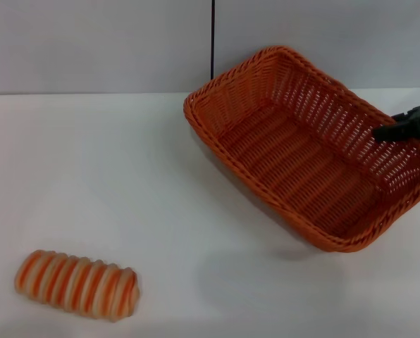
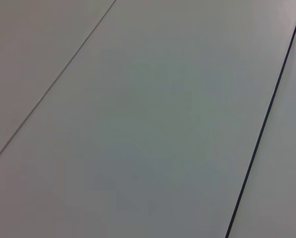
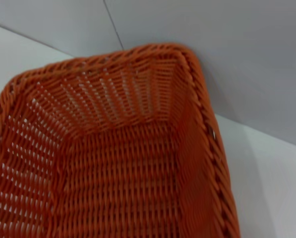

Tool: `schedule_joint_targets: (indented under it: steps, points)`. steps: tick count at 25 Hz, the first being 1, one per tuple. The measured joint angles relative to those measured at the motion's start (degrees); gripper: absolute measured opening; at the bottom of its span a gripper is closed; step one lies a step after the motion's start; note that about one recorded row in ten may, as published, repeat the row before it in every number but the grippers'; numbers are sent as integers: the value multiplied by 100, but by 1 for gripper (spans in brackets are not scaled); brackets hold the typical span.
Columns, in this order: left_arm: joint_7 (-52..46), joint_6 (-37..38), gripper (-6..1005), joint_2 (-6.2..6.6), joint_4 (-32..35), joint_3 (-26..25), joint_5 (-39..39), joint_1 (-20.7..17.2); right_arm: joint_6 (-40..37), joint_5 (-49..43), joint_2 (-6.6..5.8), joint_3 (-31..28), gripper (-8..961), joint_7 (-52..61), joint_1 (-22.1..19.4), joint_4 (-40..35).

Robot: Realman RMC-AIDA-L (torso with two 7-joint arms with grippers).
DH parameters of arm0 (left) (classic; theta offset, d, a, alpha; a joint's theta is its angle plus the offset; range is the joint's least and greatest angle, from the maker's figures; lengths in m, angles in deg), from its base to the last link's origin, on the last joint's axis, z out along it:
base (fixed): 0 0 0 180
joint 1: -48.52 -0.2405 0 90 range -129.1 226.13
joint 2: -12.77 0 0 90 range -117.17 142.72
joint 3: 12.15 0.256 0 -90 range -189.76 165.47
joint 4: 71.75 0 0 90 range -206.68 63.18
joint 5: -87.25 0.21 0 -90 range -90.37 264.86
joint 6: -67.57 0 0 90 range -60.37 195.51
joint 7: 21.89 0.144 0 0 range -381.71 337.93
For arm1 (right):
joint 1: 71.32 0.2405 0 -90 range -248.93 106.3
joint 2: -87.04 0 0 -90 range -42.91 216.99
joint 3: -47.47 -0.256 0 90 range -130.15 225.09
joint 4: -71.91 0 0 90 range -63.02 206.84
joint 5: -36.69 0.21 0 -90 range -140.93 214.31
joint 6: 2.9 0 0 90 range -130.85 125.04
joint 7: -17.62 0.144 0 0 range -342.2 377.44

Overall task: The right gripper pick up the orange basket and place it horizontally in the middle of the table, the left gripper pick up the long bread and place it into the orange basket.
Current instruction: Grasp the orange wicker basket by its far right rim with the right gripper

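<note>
Basket (image 1: 294, 151) sits angled on the counter (image 1: 125, 176), right gripper (image 1: 390, 132) at its right rim; jaws part open around the rim, not yet grasping it. Bread (image 1: 76, 284) lies well left of the jaws, waiting. Left gripper out of view.

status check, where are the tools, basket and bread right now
Right tool at the orange basket right wall, basket angled on the table. Left tool out of view. Long bread alone near left. Nothing in the way.
</note>
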Motion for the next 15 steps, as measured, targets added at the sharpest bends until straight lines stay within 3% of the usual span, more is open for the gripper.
schedule_joint_targets:
  steps: [5, 11, 15]
  points:
    - [0, 0, 836, 0, 0, 19, 0, 0, -102, -50, 5, 19, 515, -125, 35, 207]
    - [27, -14, 834, 0, 1, 77, 0, 0, -109, -53, 70, 22, 425, -266, 9, 191]
    - [31, -17, 833, 0, 1, 77, 0, 0, -106, -52, 84, 23, 248, -274, 0, 168]
